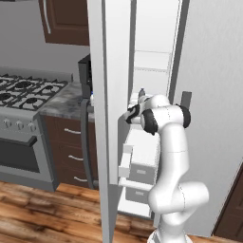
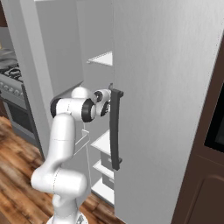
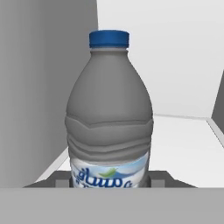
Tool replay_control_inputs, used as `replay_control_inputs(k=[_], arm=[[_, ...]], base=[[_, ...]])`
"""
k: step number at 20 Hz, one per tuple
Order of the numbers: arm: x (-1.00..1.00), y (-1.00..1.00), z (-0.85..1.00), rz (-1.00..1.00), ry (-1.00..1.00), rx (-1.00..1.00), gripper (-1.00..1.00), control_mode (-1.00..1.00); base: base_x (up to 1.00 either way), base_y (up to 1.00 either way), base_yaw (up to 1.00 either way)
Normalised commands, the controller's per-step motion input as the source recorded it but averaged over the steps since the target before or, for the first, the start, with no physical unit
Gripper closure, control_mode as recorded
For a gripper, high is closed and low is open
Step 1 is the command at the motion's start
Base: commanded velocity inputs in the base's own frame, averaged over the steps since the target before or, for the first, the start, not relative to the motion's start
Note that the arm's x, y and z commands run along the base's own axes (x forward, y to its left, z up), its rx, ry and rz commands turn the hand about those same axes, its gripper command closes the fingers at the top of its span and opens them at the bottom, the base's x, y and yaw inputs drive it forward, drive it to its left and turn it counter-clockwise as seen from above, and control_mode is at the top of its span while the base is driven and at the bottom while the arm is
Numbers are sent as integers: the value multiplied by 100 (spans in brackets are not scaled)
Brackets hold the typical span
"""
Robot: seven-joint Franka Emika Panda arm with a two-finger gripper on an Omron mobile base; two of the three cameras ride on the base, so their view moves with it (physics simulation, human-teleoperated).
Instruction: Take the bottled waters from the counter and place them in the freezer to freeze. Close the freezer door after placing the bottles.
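Clear greyish ribbed plastic bottle (image 3: 109, 118) with blue cap, clamped upright between my gripper (image 3: 111, 180) tips.

It sits inside the smooth white freezer (image 1: 151, 66), above a flat matte shelf; the tall light-grey freezer door (image 1: 108, 95) stands open at left.

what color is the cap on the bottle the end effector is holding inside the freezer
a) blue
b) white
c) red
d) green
a: in the hand view the greyish bottle held upright in the end effector has a blue cap, with the freezer's white interior behind it.
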Motion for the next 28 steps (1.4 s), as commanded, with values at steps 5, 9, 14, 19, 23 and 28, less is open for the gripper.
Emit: replay_control_inputs(k=[5, 9, 14, 19, 23, 28], arm=[[0, 0, 0, 0, 0, 0, 100, -100], [0, 0, 0, 0, 0, 0, -100, -100], [0, 0, 0, 0, 0, 0, -100, -100], [0, 0, 0, 0, 0, 0, -100, -100], [-10, 0, 0, 0, 0, 0, -100, -100], [-39, 0, 3, 0, 0, 0, -100, -100]], base=[[0, 0, 0], [0, 0, 0], [0, 0, 0], [0, 0, 0], [0, 0, 0], [0, 0, 0]])
